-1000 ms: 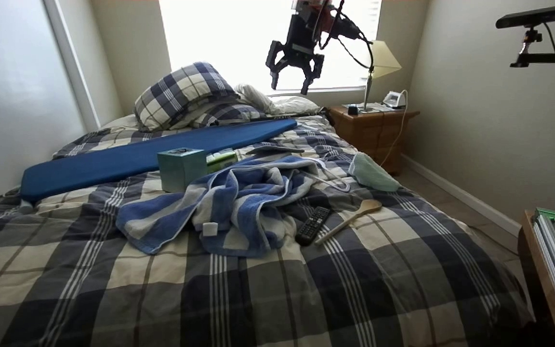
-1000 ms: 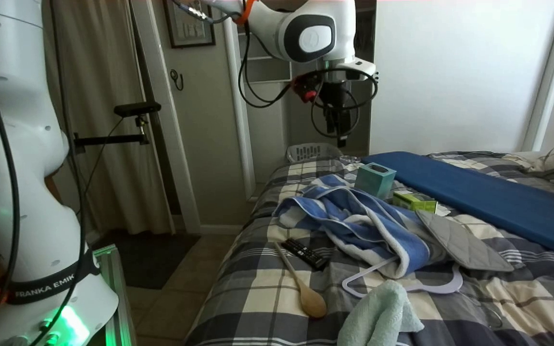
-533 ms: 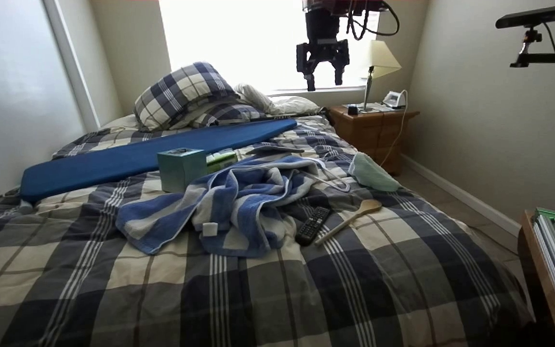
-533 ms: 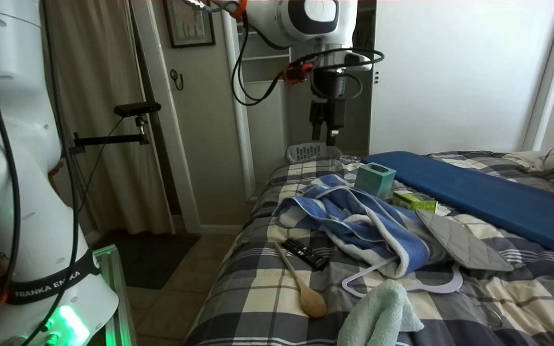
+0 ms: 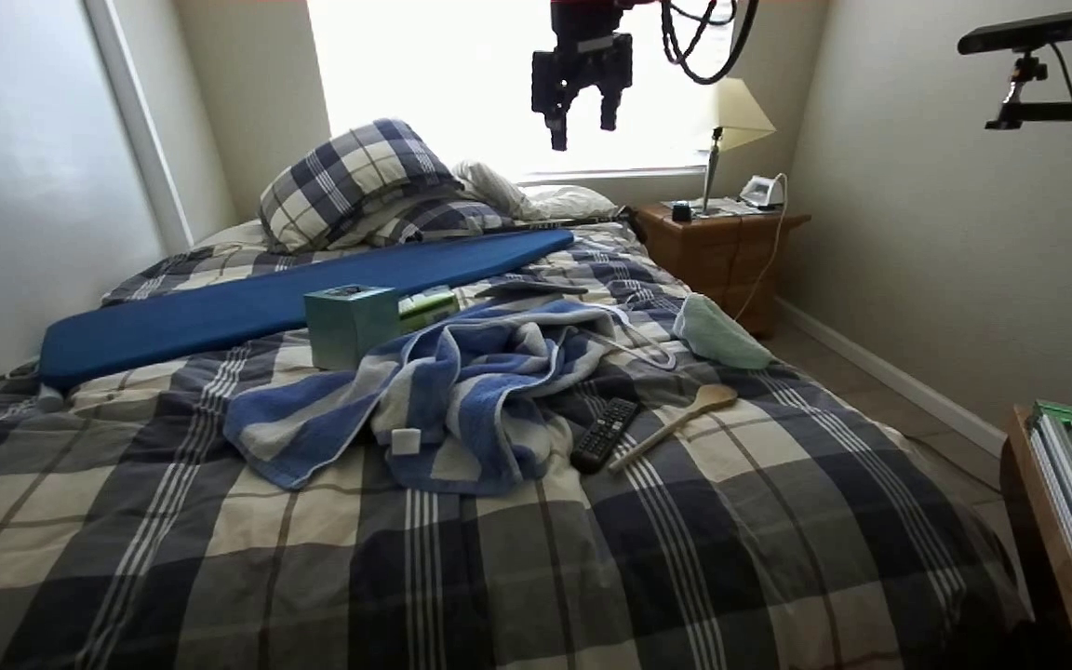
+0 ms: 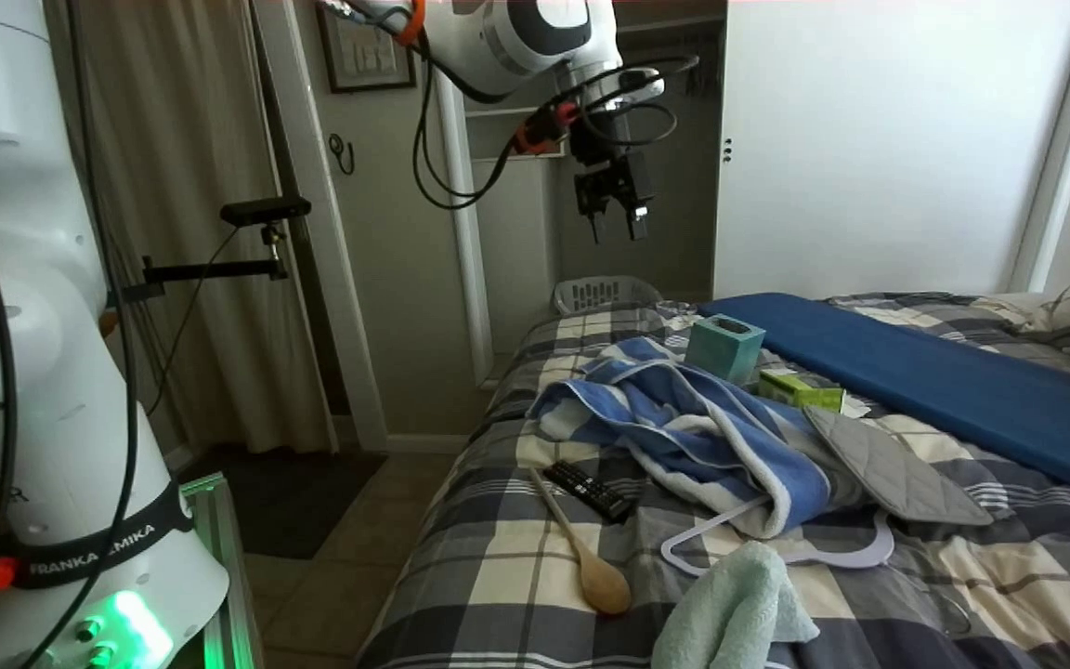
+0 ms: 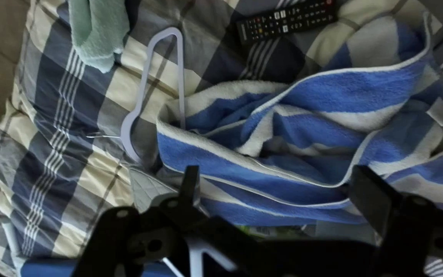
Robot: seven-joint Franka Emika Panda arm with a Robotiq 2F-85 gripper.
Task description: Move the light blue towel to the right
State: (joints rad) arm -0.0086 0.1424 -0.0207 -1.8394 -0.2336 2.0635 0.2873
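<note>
High above the plaid duvet [image 5: 462, 577], around one o'clock from the blue-and-white striped towel [image 5: 475, 400] in an exterior view, the Robotiq gripper [image 5: 583, 136] is hanging fingertips-down, and it is hanging released. Seen from the wrist, both fingers [image 7: 371, 196] are standing wide apart, and the striped towel is sprawling well below them. That towel is lying crumpled on the duvet, its folds heaping up, with a white tag [image 5: 406, 442] poking out toward seven o'clock in an exterior view.

Now for the pale blue-green towel [image 6: 735, 609]: in an exterior view it is lying bunched between five and six o'clock from the striped one, and in the wrist view it is showing at ten. Between the two towels, a pale lavender hanger [image 7: 140, 100] is resting on the duvet, one end tucking under the striped towel's edge.

Over at eight o'clock in an exterior view, a black remote control [image 6: 589, 491] is lying near the striped towel, and a wooden spoon [image 6: 602, 583] is running just beside it. At three, a gray quilted mat [image 6: 897, 465] is lying up against the towel. Up toward one, a teal tissue box [image 6: 724, 350] is standing upright, a lime-green carton [image 6: 800, 390] is sitting near it, and beyond both a blue ironing board [image 6: 916, 390] is stretching across the duvet.
</note>
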